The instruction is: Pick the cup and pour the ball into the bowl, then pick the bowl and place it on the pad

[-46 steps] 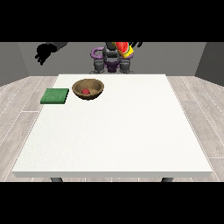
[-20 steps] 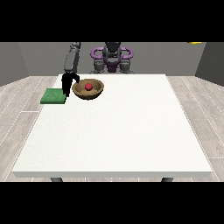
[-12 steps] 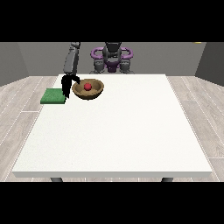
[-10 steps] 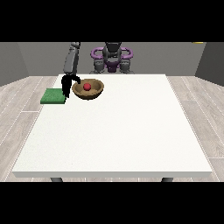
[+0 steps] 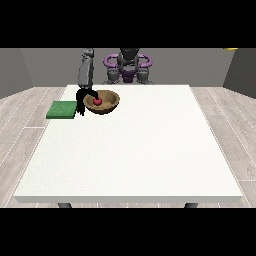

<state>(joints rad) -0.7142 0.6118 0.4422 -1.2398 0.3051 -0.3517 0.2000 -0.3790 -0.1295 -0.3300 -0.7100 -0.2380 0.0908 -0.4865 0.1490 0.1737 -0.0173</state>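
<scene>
Grey walls and a pale plank floor are seen around the large white tabletop [image 5: 130, 150]. Toward its far left corner a brown wooden bowl [image 5: 102, 102] is set, and a small red ball [image 5: 97, 101] is seen lying inside it, left of the bowl's middle. Only a sliver of the yellow cup is visible at the view's top right edge. At the bowl's left rim the black hand at the view's left [image 5: 81, 100] is held, hung from a grey forearm [image 5: 86, 70] that comes down from above; a curved black finger or thumb is arched over the rim toward the ball, while other fingers are pointed down outside the bowl. Whether the rim is actually pinched cannot be told. Just beside that hand, further left, a flat green pad [image 5: 62, 109] is laid at the tabletop's edge, apart from the bowl. Behind the tabletop the robot's torso [image 5: 128, 67] with purple rings is seen. No hand is shown at the view's right.
</scene>
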